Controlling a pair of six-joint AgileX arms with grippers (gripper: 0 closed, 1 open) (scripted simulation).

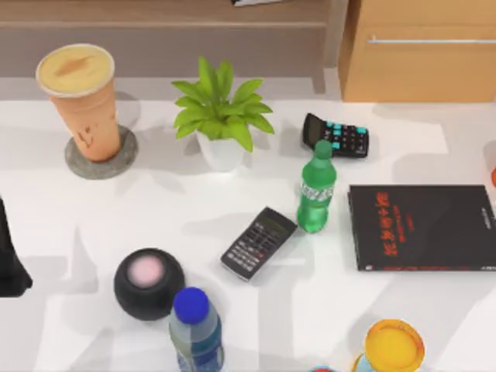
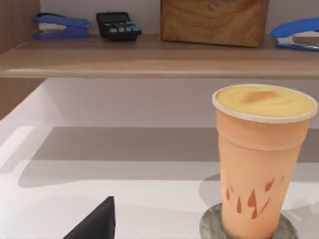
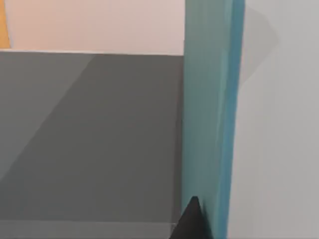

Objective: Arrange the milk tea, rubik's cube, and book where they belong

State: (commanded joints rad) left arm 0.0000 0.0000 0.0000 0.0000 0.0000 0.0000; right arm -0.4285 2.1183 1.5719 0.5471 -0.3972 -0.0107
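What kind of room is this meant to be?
Probably a rendered office or study desk: a black calculator with teal keys lies on the white table, a blue stapler sits on a wooden shelf, and a potted green plant stands on the table.

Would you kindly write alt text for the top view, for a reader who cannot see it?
A milk tea stands on a grey coaster at the white table's far left. A potted plant, two calculators, a green bottle, a black book and a black sphere are spread around.

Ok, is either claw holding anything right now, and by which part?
The left claw holds nothing; the milk tea stands apart on its coaster. The right claw is right by the upright book, but a grip cannot be told.
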